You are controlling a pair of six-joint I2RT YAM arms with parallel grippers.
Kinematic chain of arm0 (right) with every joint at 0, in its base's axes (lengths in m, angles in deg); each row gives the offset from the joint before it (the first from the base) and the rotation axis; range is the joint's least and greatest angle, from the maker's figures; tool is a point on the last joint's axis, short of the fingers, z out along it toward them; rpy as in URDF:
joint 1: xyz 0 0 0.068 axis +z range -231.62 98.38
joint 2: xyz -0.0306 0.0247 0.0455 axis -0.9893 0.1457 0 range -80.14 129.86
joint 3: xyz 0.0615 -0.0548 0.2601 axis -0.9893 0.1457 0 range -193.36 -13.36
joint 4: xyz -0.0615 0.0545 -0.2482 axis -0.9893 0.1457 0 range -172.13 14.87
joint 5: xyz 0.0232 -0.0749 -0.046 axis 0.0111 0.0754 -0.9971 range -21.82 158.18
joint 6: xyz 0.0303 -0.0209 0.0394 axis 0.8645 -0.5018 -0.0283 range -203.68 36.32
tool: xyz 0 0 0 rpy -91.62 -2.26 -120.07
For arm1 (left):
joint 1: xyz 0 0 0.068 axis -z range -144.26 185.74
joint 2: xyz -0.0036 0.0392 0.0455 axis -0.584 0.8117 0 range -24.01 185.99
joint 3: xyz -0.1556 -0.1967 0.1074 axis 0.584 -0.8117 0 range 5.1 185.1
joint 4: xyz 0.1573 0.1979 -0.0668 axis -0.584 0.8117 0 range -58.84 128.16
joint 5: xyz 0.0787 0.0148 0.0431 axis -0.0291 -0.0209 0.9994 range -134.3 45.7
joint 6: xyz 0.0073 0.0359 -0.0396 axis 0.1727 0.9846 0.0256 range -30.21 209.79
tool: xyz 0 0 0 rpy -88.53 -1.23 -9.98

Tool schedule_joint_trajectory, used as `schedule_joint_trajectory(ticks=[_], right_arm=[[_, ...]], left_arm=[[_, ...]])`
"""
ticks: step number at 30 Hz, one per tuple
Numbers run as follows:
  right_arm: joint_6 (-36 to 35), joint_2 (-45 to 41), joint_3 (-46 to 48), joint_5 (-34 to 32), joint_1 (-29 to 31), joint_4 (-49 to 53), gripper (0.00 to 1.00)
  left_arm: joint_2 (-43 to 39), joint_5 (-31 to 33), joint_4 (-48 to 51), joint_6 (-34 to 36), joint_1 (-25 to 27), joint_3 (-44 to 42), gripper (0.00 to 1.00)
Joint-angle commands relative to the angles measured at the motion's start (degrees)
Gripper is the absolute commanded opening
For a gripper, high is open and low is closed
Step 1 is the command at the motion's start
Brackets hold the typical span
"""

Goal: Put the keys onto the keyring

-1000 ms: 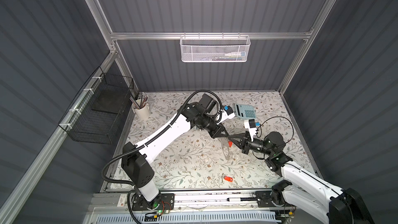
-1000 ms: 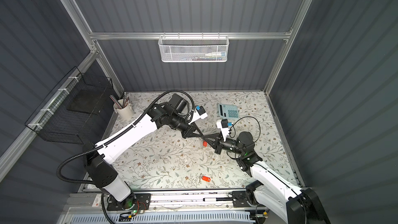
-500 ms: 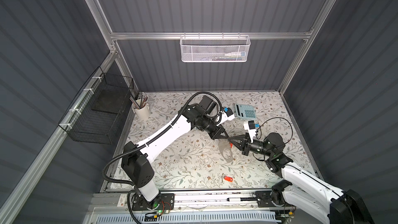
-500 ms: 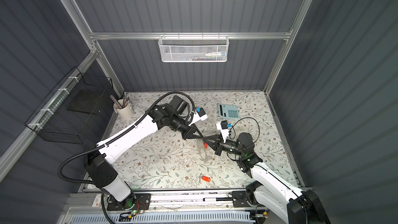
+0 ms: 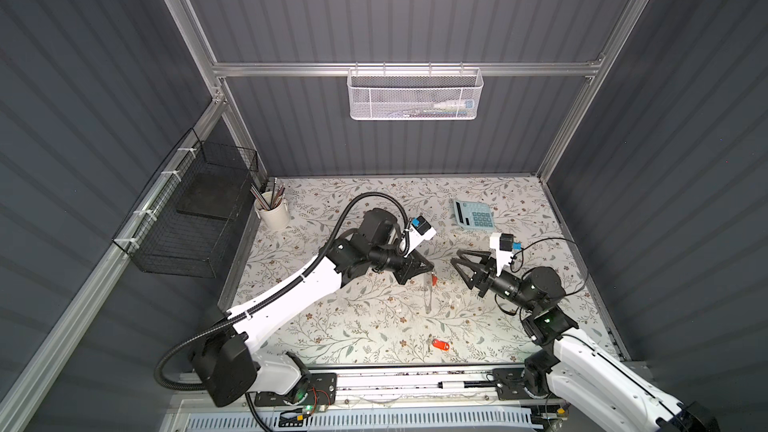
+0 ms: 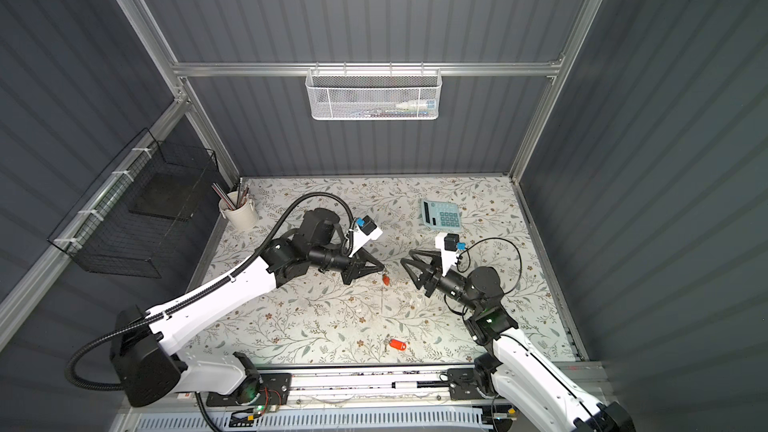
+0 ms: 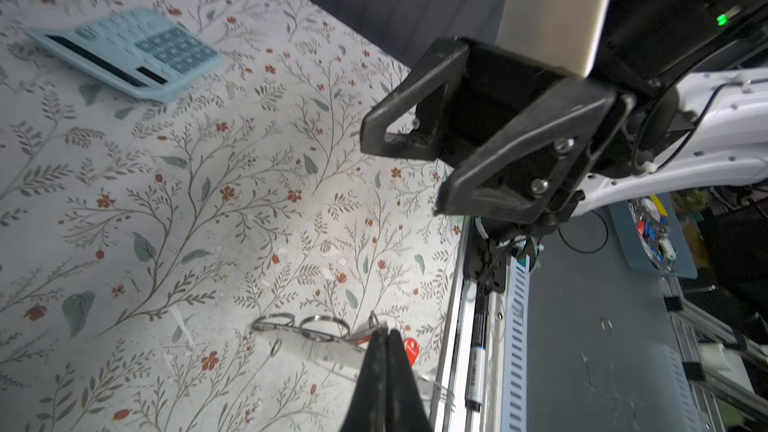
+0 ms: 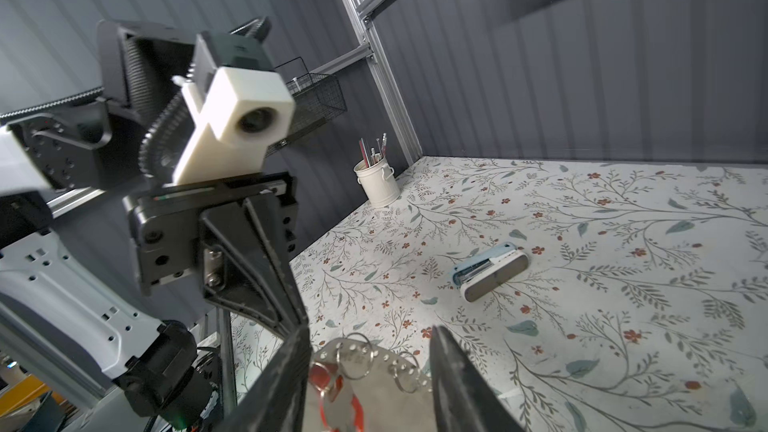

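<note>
The right jaws have just let go. A second ago they were shut and pressed close against the left jaws at the first key (image 6: 385, 280). Now they stand parted and have drawn back toward the right edge of the tabletop (image 5: 332, 328), holding nothing, with a clear gap between the two arms in both top views.

The left jaws are closed on the rim of the keyring (image 8: 374, 357) and hold it in the air above the middle of the tabletop. From above, the plate shows only edge-on, as a thin pale sliver hanging below the tips. The first key dangles red just under those tips. In the right wrist view its tag hangs from one of the small wire rings along the plate's rim, so I judge it is threaded on, though the joint is too small to be sure.

The second key (image 5: 440, 344) lies flat on the tabletop close to the front edge, right of the middle and well apart from both arms. The task looks half done. The freed right jaws are best placed to fetch that key while the left presents the keyring.
</note>
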Motion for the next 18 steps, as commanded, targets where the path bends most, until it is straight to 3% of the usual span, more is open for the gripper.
schedule_joint_trajectory(ticks=[1, 9, 18], right_arm=[[0.6, 1.5, 0.2, -0.9, -0.2, -0.9, 0.50], [1.9, 2.3, 0.9, 2.8, -0.2, -5.1, 0.53], [2.6, 5.1, 0.2, 5.7, -0.1, -6.7, 0.54]], left_arm=[[-3.5, 2.7, -17.8, -5.8, 0.6, -4.2, 0.00], [-6.5, 6.5, -38.2, -12.7, 1.1, -15.0, 0.00], [-4.8, 7.6, -50.3, -17.3, 1.8, -19.6, 0.00]])
